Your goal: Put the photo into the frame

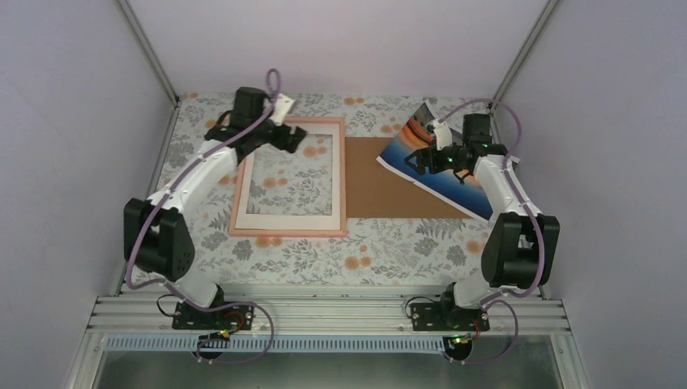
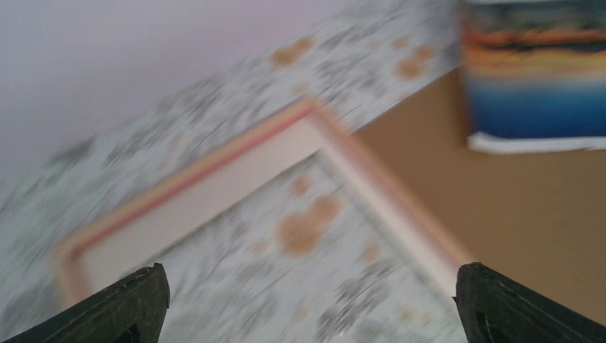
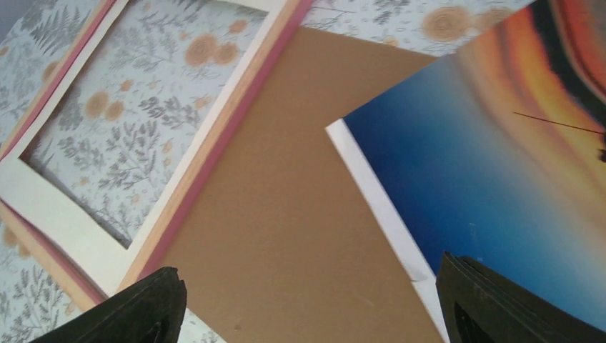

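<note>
Left pincer [image 1: 301, 143] is hanging over the 12 o'clock edge of the frame [image 1: 340, 180], and its two fingers [image 2: 136, 304] are standing wide apart, gripping nothing. Right pincer [image 1: 420, 160] is hovering high above the photo [image 1: 452, 185], also spread wide with nothing between the fingers [image 3: 500, 307].

One pink frame is lying flat on the flowered counter [image 1: 364, 251], at 10 o'clock from the middle, with one white mat border [image 3: 57, 207] inside it. One brown board [image 1: 381, 194] is lying at 3 o'clock of the frame, touching its side. One photo is sitting at 2 o'clock on the counter, turned askew and picture side up. It is overlapping the board's 1 o'clock corner and is apart from the frame.
</note>
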Controlling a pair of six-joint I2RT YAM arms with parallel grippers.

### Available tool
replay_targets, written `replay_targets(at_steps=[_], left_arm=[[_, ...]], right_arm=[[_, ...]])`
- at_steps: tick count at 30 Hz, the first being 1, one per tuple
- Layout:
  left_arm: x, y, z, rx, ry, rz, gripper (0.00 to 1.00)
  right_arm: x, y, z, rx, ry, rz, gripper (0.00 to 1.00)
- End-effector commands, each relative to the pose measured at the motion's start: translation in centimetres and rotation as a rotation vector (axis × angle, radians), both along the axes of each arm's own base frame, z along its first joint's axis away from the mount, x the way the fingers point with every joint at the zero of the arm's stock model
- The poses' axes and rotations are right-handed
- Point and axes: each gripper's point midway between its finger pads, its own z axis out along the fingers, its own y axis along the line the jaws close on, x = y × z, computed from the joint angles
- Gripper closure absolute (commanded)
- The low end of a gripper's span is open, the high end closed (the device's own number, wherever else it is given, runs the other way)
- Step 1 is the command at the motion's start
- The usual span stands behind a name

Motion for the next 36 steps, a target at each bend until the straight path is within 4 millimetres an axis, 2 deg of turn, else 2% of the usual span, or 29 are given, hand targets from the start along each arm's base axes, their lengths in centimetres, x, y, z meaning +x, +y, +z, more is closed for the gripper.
replay_targets(at_steps=[1,3,4,8,11,13,15,19,24,27,32,36], left_arm=[[0.1,-9.9,2.2,-0.1,-0.057,-0.254,0.0],[0.5,-13.7,2.2,-0.138,-0.061,-0.321,0.0],[0.9,-15.6,0.9,-0.15,-0.033,-0.354,0.0],[2.4,-21.9,-2.0,-0.219,0.061,-0.446,0.0],[4.0,-25.4,-5.2,-0.263,0.148,-0.476,0.01],[5.1,-27.3,-6.6,-0.301,0.195,-0.499,0.05],[6.5,-29.2,-6.4,-0.347,0.201,-0.522,0.08],[6.8,-31.7,-9.4,-0.389,0.222,-0.554,0.1],[7.3,-32.9,-12.4,-0.428,0.233,-0.53,0.12],[7.7,-33.7,-13.4,-0.457,0.237,-0.516,0.14],[6.3,-35.6,-15.2,-0.461,0.248,-0.534,0.2],[6.2,-36.0,-16.4,-0.477,0.269,-0.519,0.26]], right_arm=[[0.7,-2.3,0.8,0.008,-0.018,-0.036,0.13],[0.7,-3.4,1.0,0.017,-0.02,-0.063,0.13],[0.7,-4.0,1.1,0.023,-0.022,-0.081,0.13],[0.3,-6.0,0.9,0.054,-0.014,-0.139,0.13],[-0.1,-7.2,0.7,0.07,-0.011,-0.175,0.13],[-0.4,-7.8,0.5,0.081,-0.011,-0.199,0.13],[-0.7,-8.0,0.3,0.095,-0.004,-0.211,0.13],[-0.9,-8.3,-0.1,0.107,0.004,-0.23,0.13],[-1.0,-8.6,-0.1,0.114,0.006,-0.243,0.13],[-1.1,-8.6,-0.1,0.117,0.006,-0.245,0.13],[-1.1,-9.0,0.1,0.11,-0.004,-0.258,0.13],[-1.2,-9.1,0.2,0.11,-0.006,-0.264,0.13]])
